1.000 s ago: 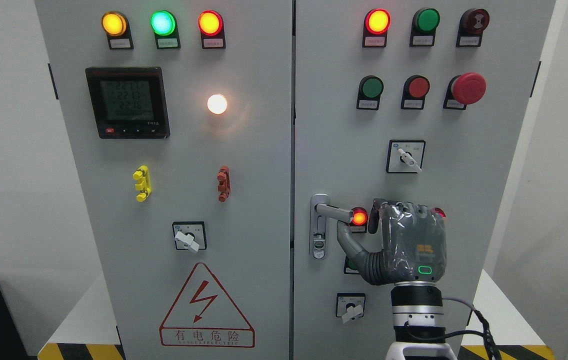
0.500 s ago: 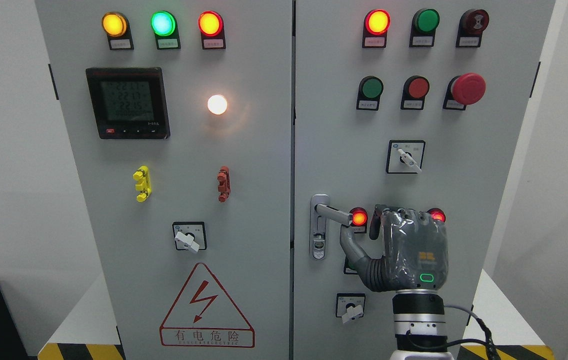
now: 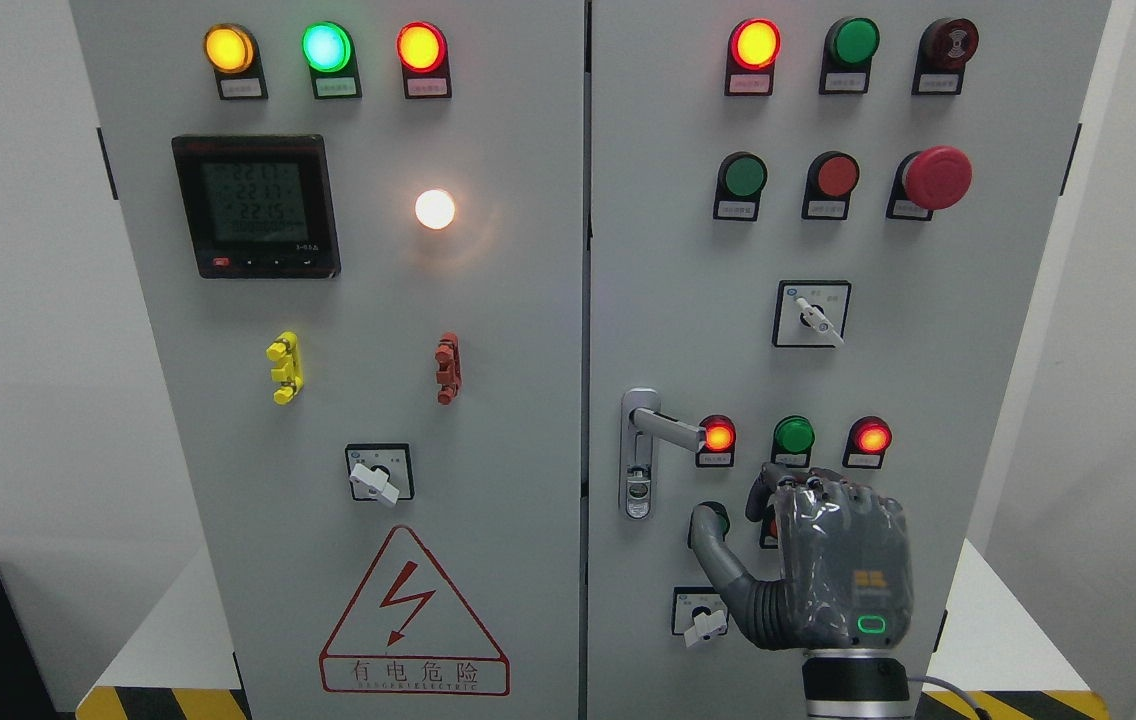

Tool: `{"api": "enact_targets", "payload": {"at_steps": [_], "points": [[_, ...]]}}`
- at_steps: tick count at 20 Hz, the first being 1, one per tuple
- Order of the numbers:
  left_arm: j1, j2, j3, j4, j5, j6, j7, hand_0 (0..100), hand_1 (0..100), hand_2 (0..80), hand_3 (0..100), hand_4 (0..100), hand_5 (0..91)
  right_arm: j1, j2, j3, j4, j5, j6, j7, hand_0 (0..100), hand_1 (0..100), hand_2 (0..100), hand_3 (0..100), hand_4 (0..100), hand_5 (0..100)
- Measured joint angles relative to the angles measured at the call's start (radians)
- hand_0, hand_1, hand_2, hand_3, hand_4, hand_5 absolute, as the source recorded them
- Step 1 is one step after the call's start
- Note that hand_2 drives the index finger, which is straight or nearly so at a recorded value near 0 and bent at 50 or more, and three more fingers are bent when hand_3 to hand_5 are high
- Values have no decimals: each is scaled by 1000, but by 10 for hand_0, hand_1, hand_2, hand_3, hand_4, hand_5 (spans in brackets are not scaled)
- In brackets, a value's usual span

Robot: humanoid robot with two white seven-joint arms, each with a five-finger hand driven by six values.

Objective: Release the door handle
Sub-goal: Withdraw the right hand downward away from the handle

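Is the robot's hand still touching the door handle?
Apart. The head view shows the right hand below the door handle, with bare cabinet door between them.

Even, bright light is cast throughout; glare is seen around the white lamp (image 3: 434,208) at ten o'clock; focus is sharp.

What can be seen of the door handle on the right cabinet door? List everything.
The door handle is a silvery metal lever on a tall narrow backplate at the left edge of the right door, with a round keyhole cylinder low on the plate. The lever juts rightward, tilted slightly down, ending just left of a lit red lamp. Nothing touches it: the right hand is below it, apart.
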Motion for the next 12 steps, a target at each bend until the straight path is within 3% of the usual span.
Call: {"api": "enact_targets", "payload": {"at_steps": [1,8,12], "points": [[0,0,0,0,0,0,0,0,0,24,87,12,0,17,-1,-12,-14,0,-16,0,323,369,376,573,462,313],[0,0,0,0,0,0,-3,0,0,25,87,12,0,79,-2,-89,-86,-7,-87,-2,319,349,266,267,160,4],[0,0,0,0,0,0,-5,0,0,25,86,12,0,91,-3,-127,-112,-22,-99,-2,316,316,118,61,0,0]]}}
